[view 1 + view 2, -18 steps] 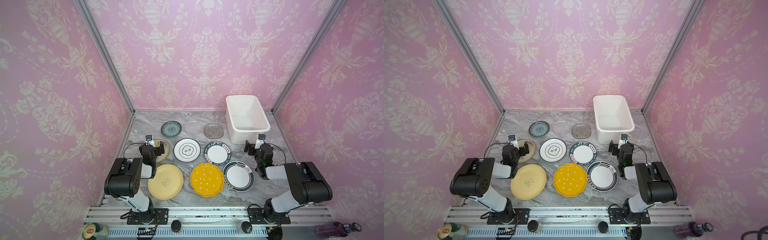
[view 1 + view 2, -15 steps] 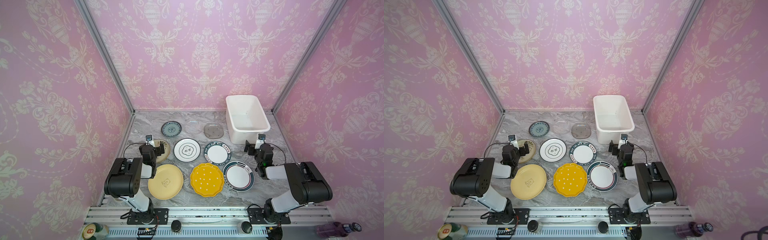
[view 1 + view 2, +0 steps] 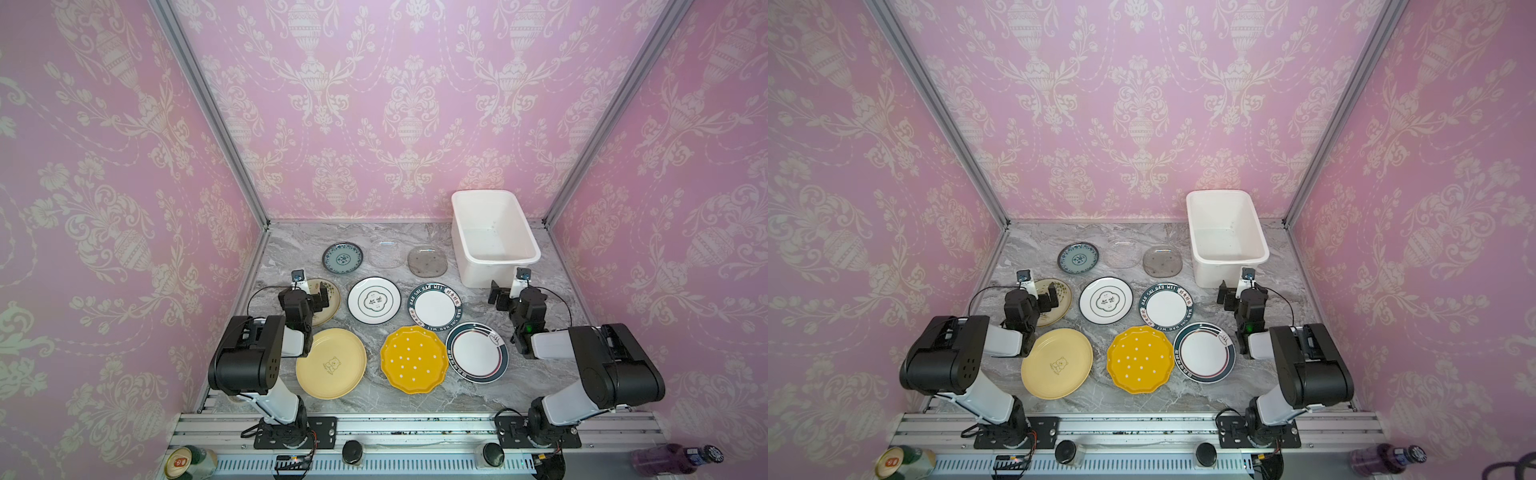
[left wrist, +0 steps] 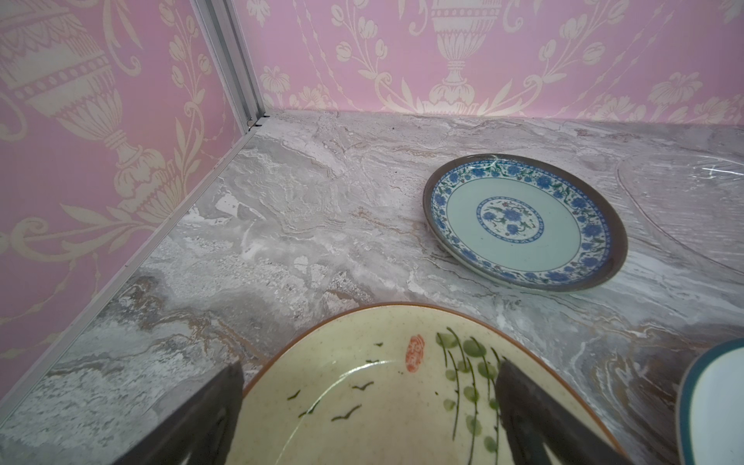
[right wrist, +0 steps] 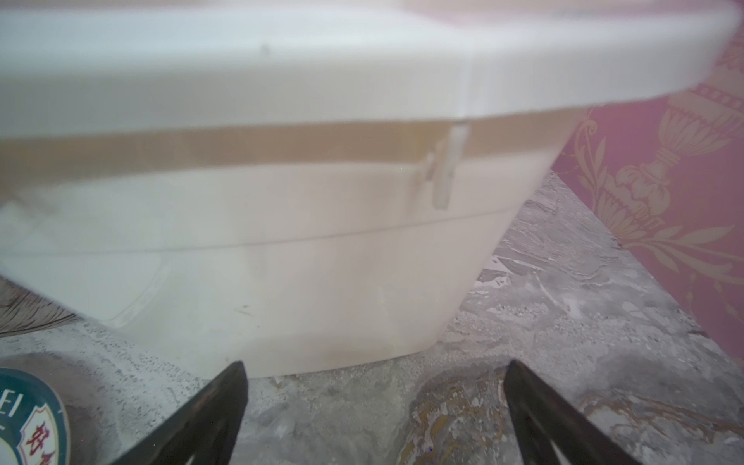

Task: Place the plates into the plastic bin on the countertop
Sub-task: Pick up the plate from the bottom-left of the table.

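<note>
Several plates lie flat on the countertop (image 3: 540,374): teal (image 3: 343,258), clear glass (image 3: 387,253), smoky glass (image 3: 427,261), cream floral (image 3: 328,305), pale yellow (image 3: 331,363), orange dotted (image 3: 414,359), and three white ones with dark rims (image 3: 374,300). The white plastic bin (image 3: 498,262) stands at the back right with nothing in it. My left gripper (image 4: 368,374) hovers open over the cream floral plate (image 4: 382,402), its jaws wide apart and holding nothing. My right gripper (image 5: 375,374) is open just in front of the bin's wall (image 5: 282,241), over bare countertop.
Pink patterned walls close in the left, back and right sides. A metal rail (image 3: 415,424) runs along the front edge. Below it a can (image 3: 189,461) lies at the left and a purple bottle (image 3: 673,457) at the right.
</note>
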